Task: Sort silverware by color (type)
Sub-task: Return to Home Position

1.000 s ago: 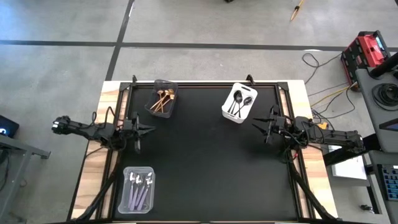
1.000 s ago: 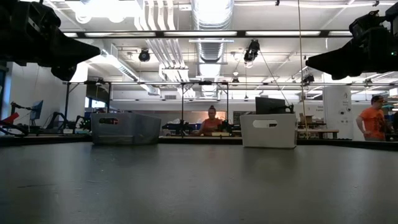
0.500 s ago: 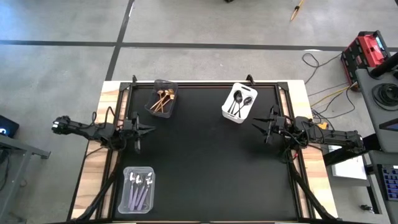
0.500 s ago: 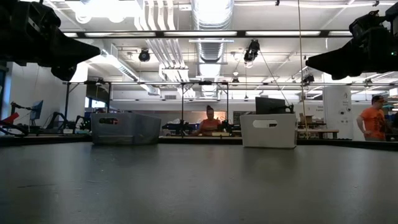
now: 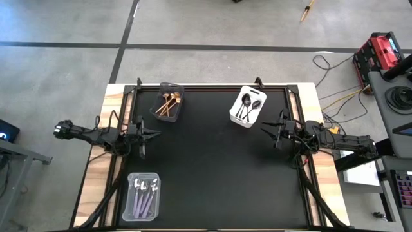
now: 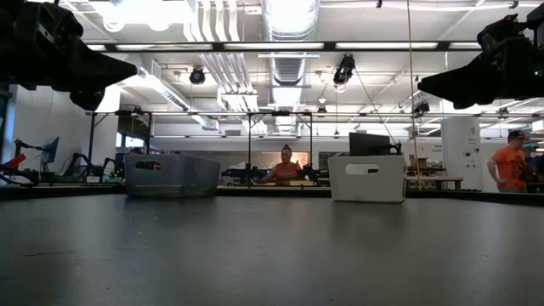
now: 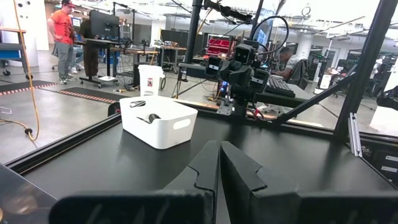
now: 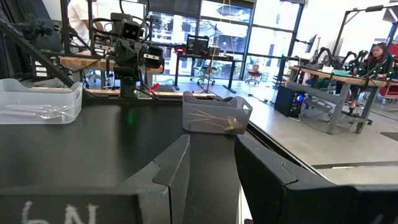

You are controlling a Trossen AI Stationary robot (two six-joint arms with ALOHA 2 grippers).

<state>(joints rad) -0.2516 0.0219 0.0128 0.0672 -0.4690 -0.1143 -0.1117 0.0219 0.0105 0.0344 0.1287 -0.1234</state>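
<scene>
Sorting looks finished. Left claw (image 5: 143, 135) pressed together, right claw (image 5: 273, 132) spread, both empty; spoons (image 5: 168, 103) binned well apart from them. Parking seems next.

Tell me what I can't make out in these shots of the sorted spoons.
High view: the spoons overlap and are too small to count.
Low view: the walls of the dark bin and white bin hide what's inside.
Right wrist view: the clear bin is cut off by the picture's edge.
Low view: the left gripper and right gripper are dark silhouettes cut by the corners.
</scene>
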